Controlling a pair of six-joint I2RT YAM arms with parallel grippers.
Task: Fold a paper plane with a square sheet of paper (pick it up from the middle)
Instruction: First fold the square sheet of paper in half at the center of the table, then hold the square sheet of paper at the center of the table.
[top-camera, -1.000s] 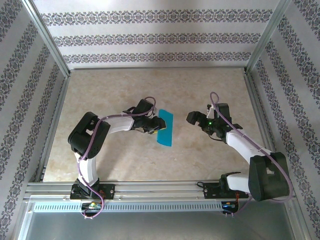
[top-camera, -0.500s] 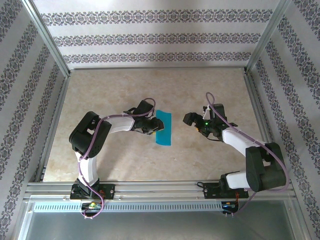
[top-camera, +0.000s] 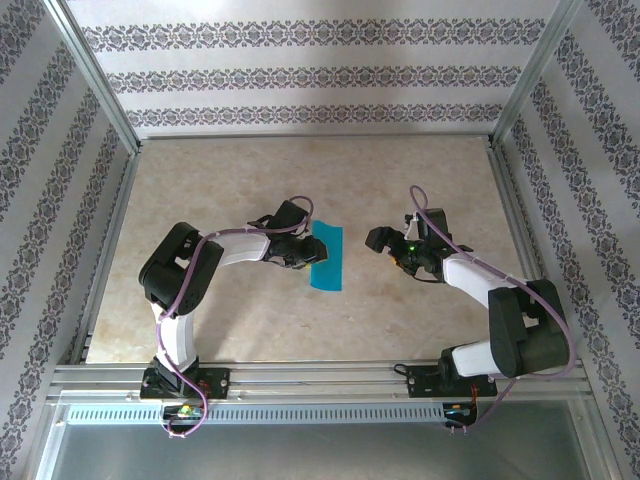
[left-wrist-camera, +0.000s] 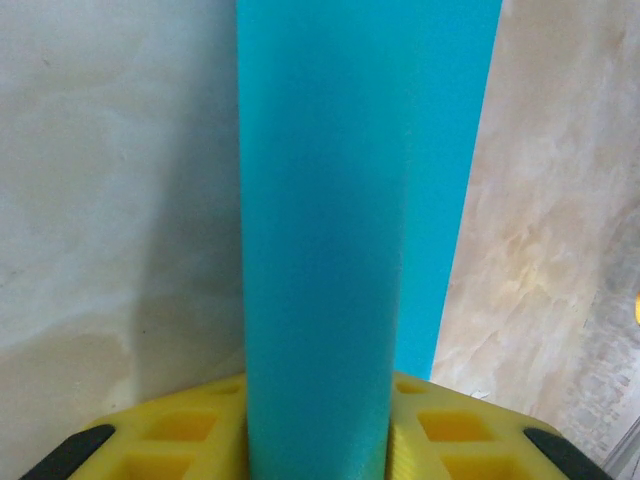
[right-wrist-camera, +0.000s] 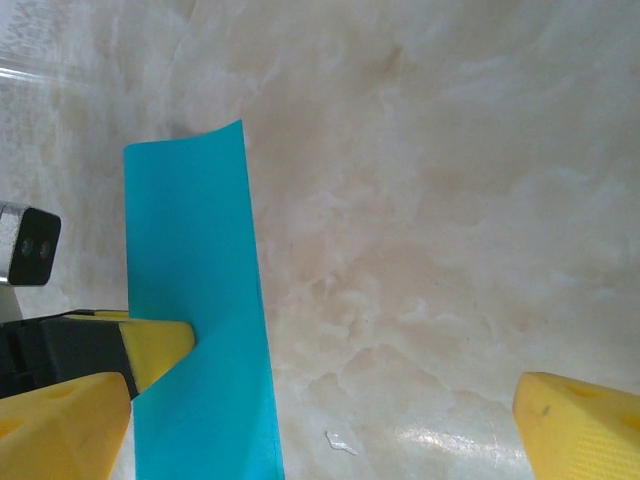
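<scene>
Edging closer from 3 o'clock, the wide-open right hand (top-camera: 380, 240) nears the paper (top-camera: 328, 257) pinched by the left hand (top-camera: 310, 254), likely for a two-handed fold.

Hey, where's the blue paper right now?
Top view: the folded teal paper is at the middle of the table, its left edge between the left gripper's fingers; the open right gripper is apart on its right.

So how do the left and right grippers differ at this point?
The left gripper is closed on an edge of the blue paper; the right gripper is wide open and empty. The left gripper touches the paper; the right gripper stands apart on its other side. Both have yellow fingers.
</scene>
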